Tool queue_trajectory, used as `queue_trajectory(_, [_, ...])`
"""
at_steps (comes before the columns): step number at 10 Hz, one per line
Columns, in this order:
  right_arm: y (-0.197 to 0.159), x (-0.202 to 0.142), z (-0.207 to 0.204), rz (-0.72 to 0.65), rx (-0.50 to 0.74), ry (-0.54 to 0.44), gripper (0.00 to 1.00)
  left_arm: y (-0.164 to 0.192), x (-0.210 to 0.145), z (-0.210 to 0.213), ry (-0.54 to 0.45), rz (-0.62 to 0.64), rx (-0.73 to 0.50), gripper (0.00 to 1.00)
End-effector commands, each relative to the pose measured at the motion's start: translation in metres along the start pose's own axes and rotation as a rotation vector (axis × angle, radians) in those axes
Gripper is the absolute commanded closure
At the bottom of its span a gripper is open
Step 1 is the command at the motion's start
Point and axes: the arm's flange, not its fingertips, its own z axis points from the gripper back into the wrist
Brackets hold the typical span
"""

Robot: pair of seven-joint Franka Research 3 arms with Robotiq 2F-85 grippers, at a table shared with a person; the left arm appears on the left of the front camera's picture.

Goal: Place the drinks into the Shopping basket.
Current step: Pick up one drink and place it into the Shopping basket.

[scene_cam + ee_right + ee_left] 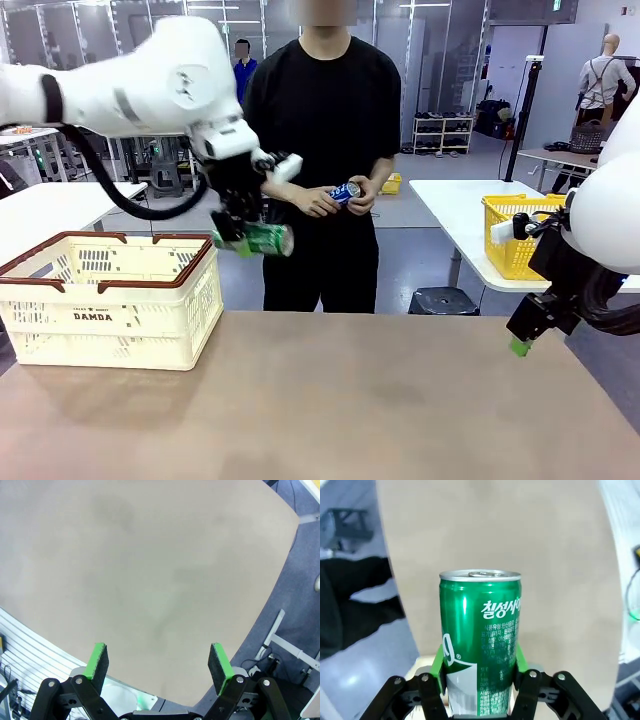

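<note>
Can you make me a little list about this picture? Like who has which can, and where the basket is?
Green can: lying sideways in the left gripper, up in the air by the right end of the basket
Blue can: in the person's hands, across the table
Basket: cream with a brown rim, sitting on the left side of the table
Right gripper: open, holding nothing, above the right side of the table
</note>
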Motion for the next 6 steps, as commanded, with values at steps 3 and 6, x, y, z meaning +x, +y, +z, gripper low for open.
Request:
queue_trajectory(3, [0.000,-0.002,-0.001,0.003,0.008,0.000,0.00,-0.032,-0.089,0.038,0.059,0.237,0.148,0.43])
queue_trajectory(6, [0.000,-0.002,-0.001,0.003,0.008,0.000,0.00,-0.039,-0.186,0.046,0.080,0.403,0.174,0.43])
